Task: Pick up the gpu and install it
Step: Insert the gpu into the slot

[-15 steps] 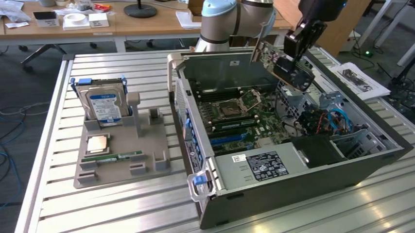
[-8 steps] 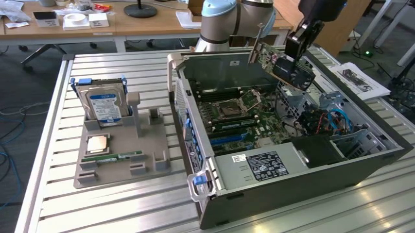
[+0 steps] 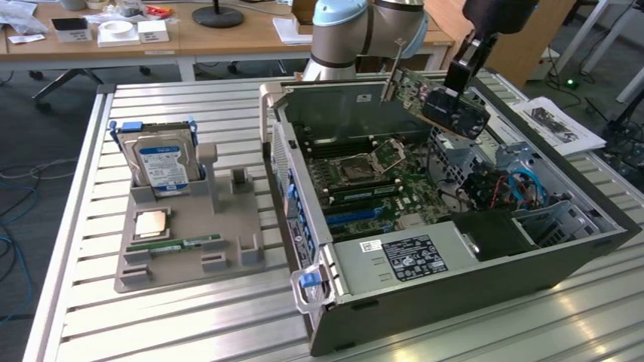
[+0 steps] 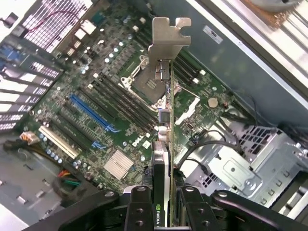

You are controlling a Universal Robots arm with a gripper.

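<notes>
Gripper [image 3: 455,96] clamped on the gpu [image 3: 418,89], right of centre near the top of the exterior view, with the card well clear of the table and hanging over the far side of the open computer case [image 3: 483,279]. The card tilts, its silvery bracket [image 3: 388,68] pointing up and toward the frame's left, next to the pale blue arm [image 3: 348,30].

From the wrist camera the gpu [image 4: 163,159] is seen edge-on, with a black finger [image 4: 139,207] pressed against each face of it, so the jaws are closed on the card. Its bracket [image 4: 166,36] juts out over the motherboard [image 4: 110,96]. Beneath it lie the processor socket [image 4: 147,79] and, further off, the blue slots [image 4: 91,113]. The card touches none of these.

In the exterior view the motherboard [image 3: 372,188] lies exposed inside the case. To the left on the slatted table [image 3: 181,324] stands a grey holder [image 3: 191,260]. A hard drive [image 3: 161,162] with a blue-white label stands upright in its far end. A square chip [image 3: 151,224] and a green memory stick [image 3: 186,245] lie flat nearer the front. Papers [image 3: 559,121] rest on the table at the right edge, and a wooden desk [image 3: 201,38] runs along the top left.
</notes>
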